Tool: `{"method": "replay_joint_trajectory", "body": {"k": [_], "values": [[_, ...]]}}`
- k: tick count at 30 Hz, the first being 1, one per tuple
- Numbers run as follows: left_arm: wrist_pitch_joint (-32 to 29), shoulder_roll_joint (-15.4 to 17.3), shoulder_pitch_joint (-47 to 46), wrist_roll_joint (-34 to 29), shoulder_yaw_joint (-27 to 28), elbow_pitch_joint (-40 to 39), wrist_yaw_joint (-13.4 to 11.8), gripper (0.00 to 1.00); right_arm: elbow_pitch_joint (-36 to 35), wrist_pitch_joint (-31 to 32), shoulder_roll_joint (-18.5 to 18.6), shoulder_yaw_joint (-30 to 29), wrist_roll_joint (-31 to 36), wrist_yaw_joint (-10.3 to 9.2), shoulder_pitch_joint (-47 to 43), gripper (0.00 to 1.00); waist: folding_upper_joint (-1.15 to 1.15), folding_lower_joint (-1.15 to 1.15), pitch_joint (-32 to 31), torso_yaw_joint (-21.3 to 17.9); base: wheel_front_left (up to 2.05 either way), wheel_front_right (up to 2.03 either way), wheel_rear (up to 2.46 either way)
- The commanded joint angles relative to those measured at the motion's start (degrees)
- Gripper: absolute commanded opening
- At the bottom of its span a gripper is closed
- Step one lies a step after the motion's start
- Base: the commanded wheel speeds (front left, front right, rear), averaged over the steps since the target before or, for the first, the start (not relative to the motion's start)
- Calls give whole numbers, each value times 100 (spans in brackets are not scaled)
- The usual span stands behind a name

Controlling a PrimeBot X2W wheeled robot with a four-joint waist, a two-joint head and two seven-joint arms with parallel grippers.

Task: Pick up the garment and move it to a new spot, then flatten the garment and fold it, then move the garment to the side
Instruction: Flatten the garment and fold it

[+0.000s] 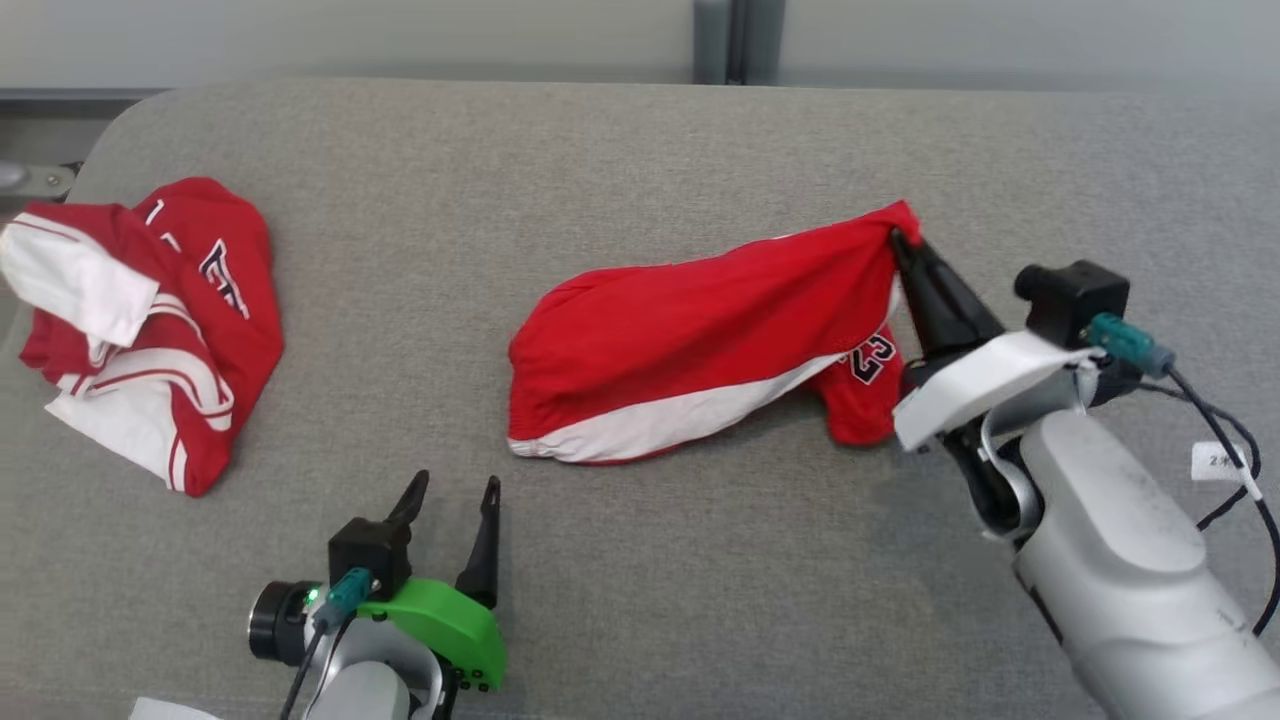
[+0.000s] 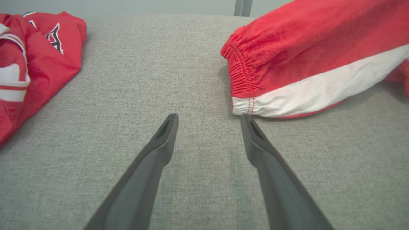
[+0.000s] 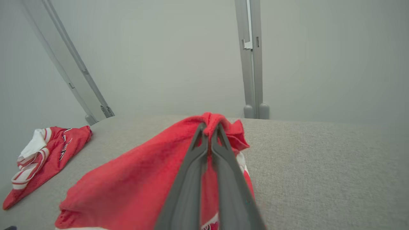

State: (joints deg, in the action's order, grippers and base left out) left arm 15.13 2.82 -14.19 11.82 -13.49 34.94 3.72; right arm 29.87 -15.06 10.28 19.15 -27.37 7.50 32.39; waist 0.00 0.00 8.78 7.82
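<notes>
Garment (image 1: 690,330) lies lengthwise left-to-right (waistband (image 1: 518,400) leftward), right claw (image 1: 894,237) pinching its raised corner, left claw (image 1: 455,482) spread.

- Bright, even, diffuse light throughout.
- A soft, faint shadow lies beneath the garment (image 1: 700,330) on the grey surface (image 1: 640,560).
- The right wrist view bows the left post (image 3: 67,60); the nearest cloth blurs.

In front of me was a grey fabric-covered surface (image 1: 640,160), poss. a padded table or bed, w/ a rounded far-left corner. Two things lay on it, well apart: red shorts (image 1: 690,330) w/ a white stripe near the middle, and a crumpled red & white jersey (image 1: 200,320) at my left edge.
</notes>
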Motion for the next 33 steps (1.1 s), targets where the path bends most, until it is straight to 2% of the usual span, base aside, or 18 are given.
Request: {"method": "replay_joint_trajectory", "body": {"k": [1, 2, 3, 10, 11, 12, 15, 21, 25, 29, 33], "values": [[1, 16, -102, 60, -44, -32, 16, 100, 72, -17, 30, -35, 65, -2, 116, 0, 0, 0, 126, 287, 0, 0, 0], [1, 16, -169, 167, -264, -80, -22, 100, 548, -18, 118, -216, 220, -6, 449, 0, 0, 0, 211, 518, 0, 0, 0], [1, 16, -169, 167, -264, -80, -22, 100, 548, -18, 118, -216, 220, -6, 449, 0, 0, 0, 211, 518, 0, 0, 0], [2, 13, -411, 520, -1037, -301, -123, 100, 2245, -17, 386, -662, 1055, -5, 1416, 0, 0, 0, 613, 1334, 0, 0, 0], [1, 13, -442, 556, -1130, -340, -141, 100, 2494, -18, 439, -732, 1157, -6, 1534, 12, 0, 0, 669, 1422, 0, 0, 0], [2, 13, -452, 595, -1210, -369, -164, 100, 2740, -18, 469, -867, 1232, -6, 1641, 100, 0, 0, 714, 1492, 0, 0, 0], [1, 11, -464, 688, -1341, -419, -247, 100, 3047, -18, 480, -1319, 1549, -6, 1884, 100, 0, 0, 770, 1584, 0, 0, 0], [2, 11, -296, 683, -1199, -424, -374, 100, 2430, -17, 205, -1895, 1974, -7, 1363, 100, 0, 0, 574, 1275, 0, 0, 0], [2, 14, -200, 556, -1020, -424, -320, 100, 1872, -18, 6, -1924, 1912, -6, 791, 100, 0, 0, 396, 918, 0, 0, 0], [2, 16, -146, 425, -903, -505, -260, 100, 1319, -18, -4, -1933, 1677, -6, 200, 100, 0, 0, 294, 648, 0, 0, 0], [1, 16, -77, 335, -866, -530, -173, 100, 1090, -17, -63, -1884, 1427, -5, -275, 100, 0, 0, 235, 489, 0, 0, 0]]}}
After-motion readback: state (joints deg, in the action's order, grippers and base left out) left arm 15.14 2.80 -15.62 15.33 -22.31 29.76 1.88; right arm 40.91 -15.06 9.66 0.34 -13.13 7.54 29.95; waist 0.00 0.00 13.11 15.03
